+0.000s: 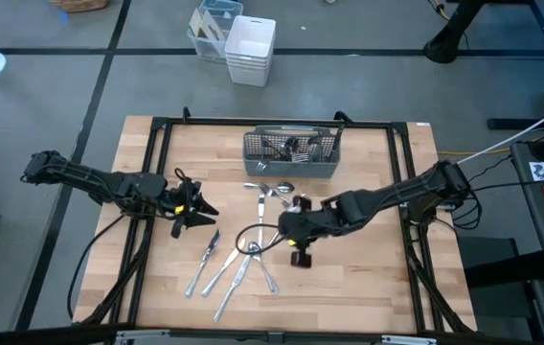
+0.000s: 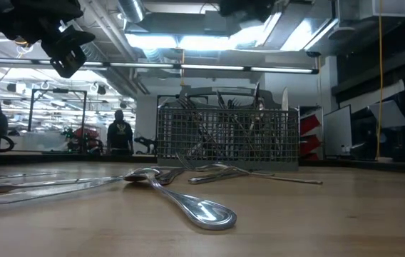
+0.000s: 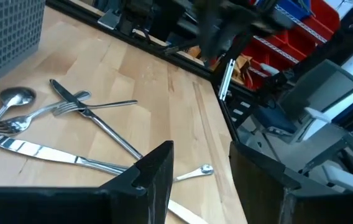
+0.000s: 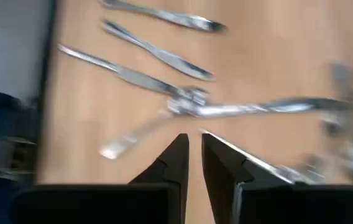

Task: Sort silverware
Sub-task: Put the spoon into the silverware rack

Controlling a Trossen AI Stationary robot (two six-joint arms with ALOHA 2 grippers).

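The right hand hangs over the middle of the bench, right at the near edge of the loose silverware, so it is plainly the nearer arm for the next pick. In its wrist view its two fingers stand almost together with only a slim gap, and nothing shows between them; I judge it empty. The closest pieces lie just ahead of its fingertips: a spoon crossed with knives, their long axes running across the line of the fingers rather than along it, which suits a pinch across a handle.

The left hand waits over the left part of the bench, fingers partly open and holding nothing, a little farther from the pile.

The silverware is slim, shiny and silver-coloured. A fan of knives and one spoon lies flat on the bench toward the front, handles overlapping, and a spoon and forks lie nearer the grey mesh caddy at the back. The caddy already holds several upright pieces. Overlaps in the pile may make a clean single pick awkward.
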